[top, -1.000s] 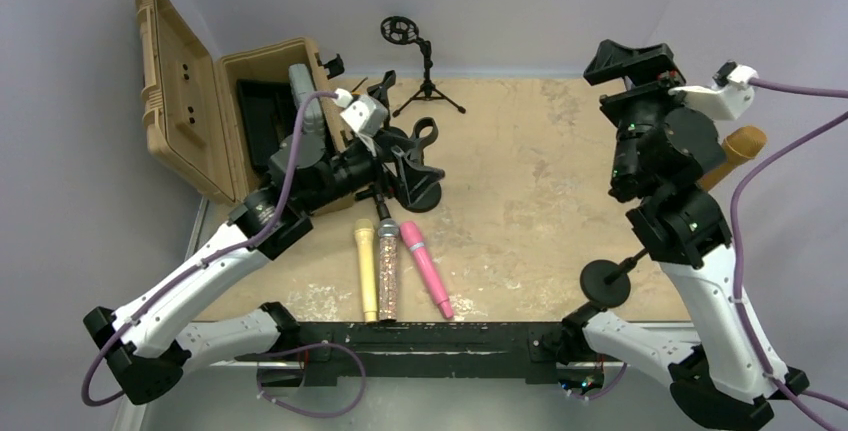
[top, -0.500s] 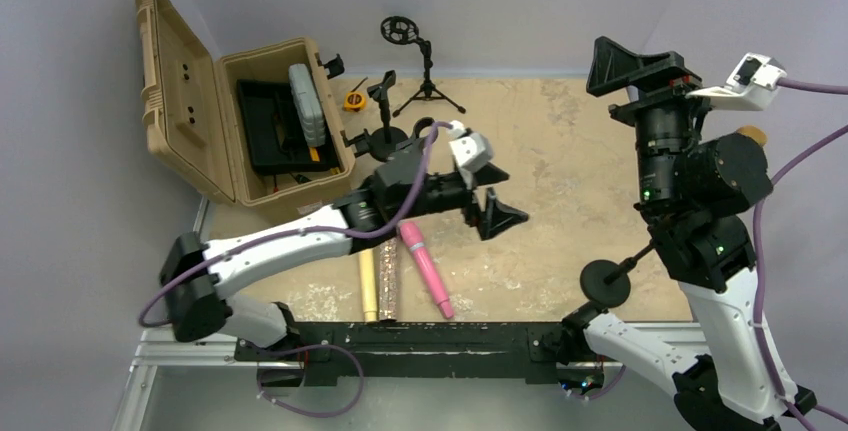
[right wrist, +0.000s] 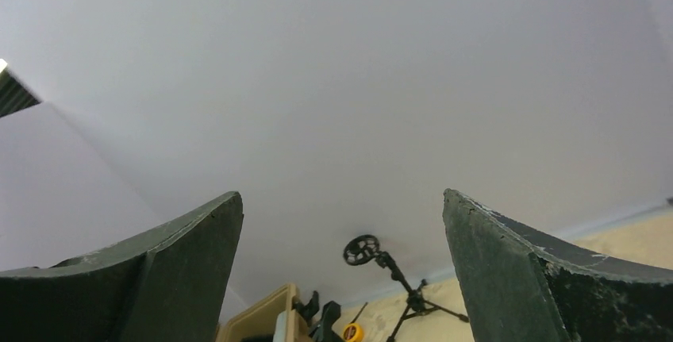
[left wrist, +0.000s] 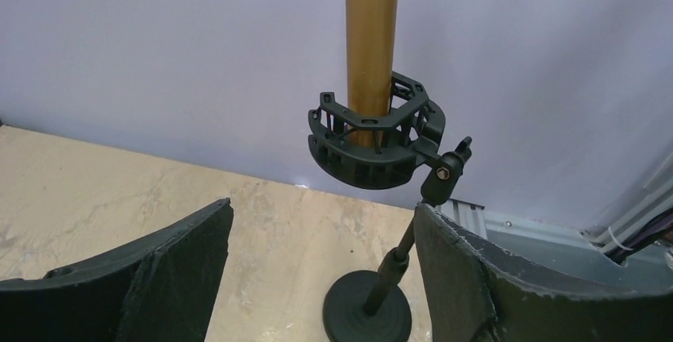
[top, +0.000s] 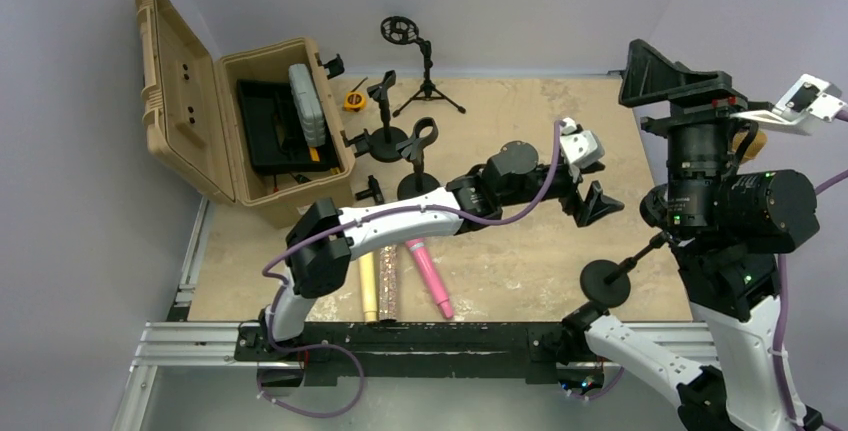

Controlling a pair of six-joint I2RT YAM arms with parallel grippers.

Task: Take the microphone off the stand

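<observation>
A gold microphone (left wrist: 371,40) stands upright in the black shock-mount clip (left wrist: 373,140) of a round-based stand (left wrist: 367,312). In the top view the stand's base (top: 606,282) is at the right, and only a tan bit of the microphone (top: 752,139) shows behind the right arm. My left gripper (left wrist: 321,278) is open, well above the table and short of the stand, with nothing between its fingers. It reaches across the table (top: 597,191). My right gripper (top: 690,86) is raised high and open, facing the back wall (right wrist: 341,270).
An open tan case (top: 190,101) sits at the back left. Two small stands (top: 418,166) (top: 385,121) and a tripod stand (top: 425,71) are beside it, with a yellow tape measure (top: 352,102). A yellow (top: 367,286), a glittery (top: 388,286) and a pink microphone (top: 428,276) lie near the front.
My left arm has swung from beside the case across the table to the right, toward the stand. Its jaws narrowed slightly. The right arm has risen and turned further right.
</observation>
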